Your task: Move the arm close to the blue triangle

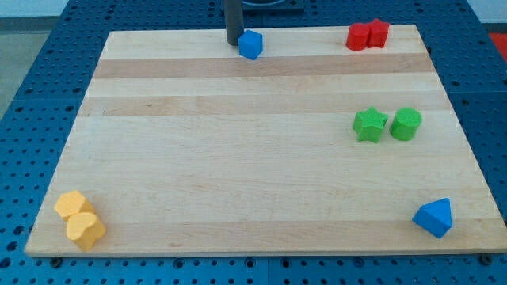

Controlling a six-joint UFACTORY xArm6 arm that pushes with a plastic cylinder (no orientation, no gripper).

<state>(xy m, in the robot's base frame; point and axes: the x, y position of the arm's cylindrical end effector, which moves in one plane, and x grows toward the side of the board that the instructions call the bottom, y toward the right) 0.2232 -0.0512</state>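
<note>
The blue triangle [434,217] lies near the board's bottom right corner. My tip [234,42] is at the view's top edge of the board, just left of a blue cube-like block [250,44], almost touching it. The tip is far from the blue triangle, across the board diagonally.
Two red blocks [367,36] sit together at the top right. A green star [370,124] and a green cylinder [405,124] stand side by side at the right. Two yellow blocks [79,219] lie at the bottom left corner. The wooden board [238,158] rests on a blue pegboard table.
</note>
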